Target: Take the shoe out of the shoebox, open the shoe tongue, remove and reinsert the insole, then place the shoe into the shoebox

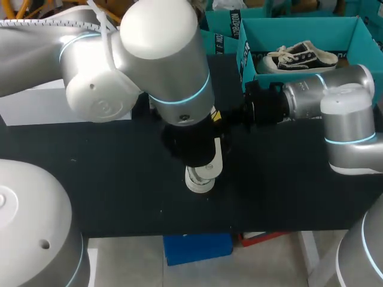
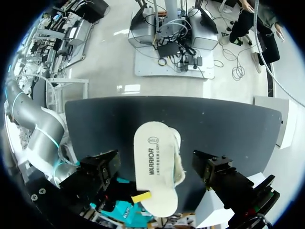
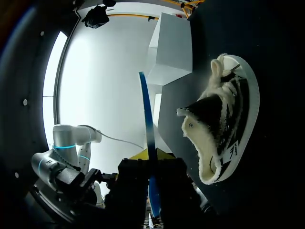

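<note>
1. The right tool [image 3: 150, 160] is clenched on one end of the insole [image 3: 147, 109], which sticks out ahead of it, edge-on and blue.
2. The left tool [image 2: 156, 169] hangs over the insole with its fingers [image 2: 102, 167] spread wide. The insole's white face sits between them and touches neither.
3. The shoe [image 3: 224, 124] stands upright on the table [image 3: 281, 43], just below the insole, out of the box, with fleece lining showing at its mouth.
4. The box [image 1: 302, 27] stands at the table's far right, apart from the shoe, with a second shoe [image 1: 302, 55] inside.
</note>
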{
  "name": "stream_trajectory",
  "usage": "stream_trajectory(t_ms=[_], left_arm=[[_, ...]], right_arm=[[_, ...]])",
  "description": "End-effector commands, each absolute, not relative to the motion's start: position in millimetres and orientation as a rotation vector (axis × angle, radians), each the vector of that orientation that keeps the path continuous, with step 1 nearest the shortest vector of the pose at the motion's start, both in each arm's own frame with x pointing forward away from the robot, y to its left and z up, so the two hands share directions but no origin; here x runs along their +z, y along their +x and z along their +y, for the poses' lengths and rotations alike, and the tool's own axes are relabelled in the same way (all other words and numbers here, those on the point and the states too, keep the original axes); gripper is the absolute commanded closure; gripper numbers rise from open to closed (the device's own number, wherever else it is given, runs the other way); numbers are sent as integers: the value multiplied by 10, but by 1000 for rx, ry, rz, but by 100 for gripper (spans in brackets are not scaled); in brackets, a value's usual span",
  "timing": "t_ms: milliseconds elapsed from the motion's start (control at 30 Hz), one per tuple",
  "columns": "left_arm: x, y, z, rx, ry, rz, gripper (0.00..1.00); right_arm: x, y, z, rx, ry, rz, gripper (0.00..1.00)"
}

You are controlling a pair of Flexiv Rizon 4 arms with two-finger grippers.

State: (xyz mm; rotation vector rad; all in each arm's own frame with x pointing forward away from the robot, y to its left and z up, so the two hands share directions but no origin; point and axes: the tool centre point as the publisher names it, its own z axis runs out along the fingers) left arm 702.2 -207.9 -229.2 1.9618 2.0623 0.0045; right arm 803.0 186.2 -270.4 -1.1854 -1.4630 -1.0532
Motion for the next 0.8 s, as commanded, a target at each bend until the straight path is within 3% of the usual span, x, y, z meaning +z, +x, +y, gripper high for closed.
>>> stream_trajectory(t_ms=[33,800], left_arm=[[-2284,7045,-2053,-12,1942,2046,0],[-2186,7337,-1473,-619,1334,1678,0]], right_arm=[[-2704,8034,1870,-1052,-1187,-1463,100],[-2704,8034,1870,-1052,-1187,-1463,100]])
